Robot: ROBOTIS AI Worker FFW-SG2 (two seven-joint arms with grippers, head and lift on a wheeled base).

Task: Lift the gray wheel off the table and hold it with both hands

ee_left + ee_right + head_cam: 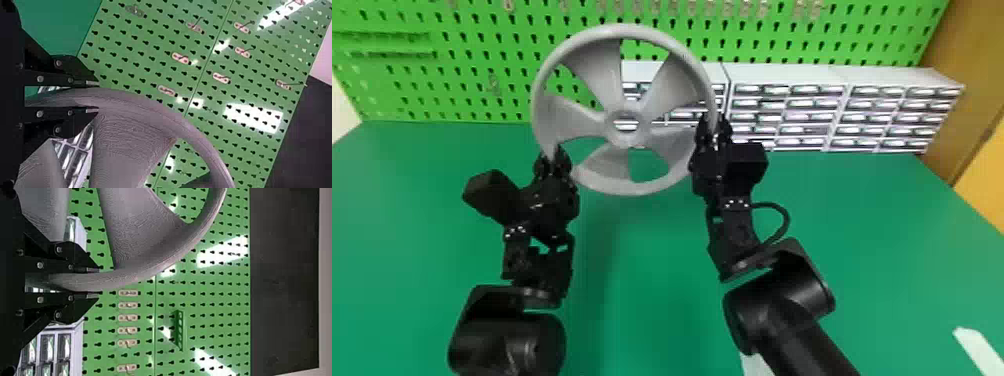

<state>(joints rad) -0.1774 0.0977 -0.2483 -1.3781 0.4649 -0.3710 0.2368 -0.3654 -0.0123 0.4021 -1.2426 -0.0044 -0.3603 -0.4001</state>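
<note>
The gray wheel (634, 137) hangs in the air between the two arms, raised off the green worktop (637, 260), its open face turned toward the head camera and its broad blades spreading from a central hub. The left pincer (552, 152) is clamped on the wheel's rim at its lower left; in the left wrist view its two black fingers (84, 112) lie on either side of the rim. The right pincer (714, 126) is clamped on the rim at the right side, somewhat farther up than the left one, and in the right wrist view the rim passes between its fingers too. On the far side, a green pegboard (482, 37) bears small metal hooks (221, 78), with white drawer cabinets (784, 75) in front of it toward the right. A white strip (977, 347) lies on the worktop at the near right.
</note>
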